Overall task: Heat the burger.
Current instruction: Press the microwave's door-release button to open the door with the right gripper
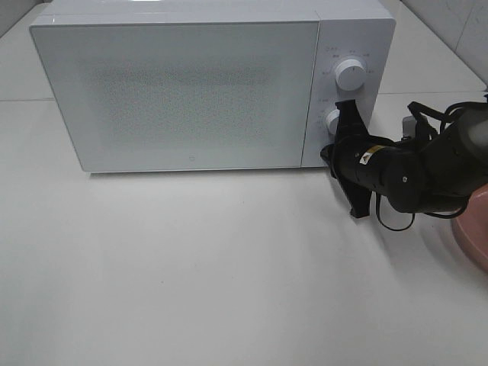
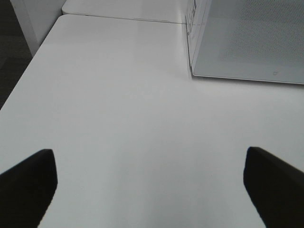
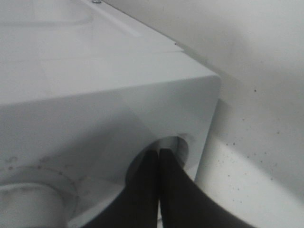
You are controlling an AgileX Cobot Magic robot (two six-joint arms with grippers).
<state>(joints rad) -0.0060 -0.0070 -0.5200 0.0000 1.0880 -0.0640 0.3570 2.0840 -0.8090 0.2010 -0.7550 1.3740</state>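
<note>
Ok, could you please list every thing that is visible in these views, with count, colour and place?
microwave: one, white, back of the table, door shut
knobs: two, white, microwave's right panel, one above the other
plate: one, pink, right edge of the high view, partly cut off
table: one, white, under everything
burger: none visible
right arm: one, black, coming from the right, jaws shut, tips at the lower knob
left fingers: two, black, jaws wide open above the table
</note>
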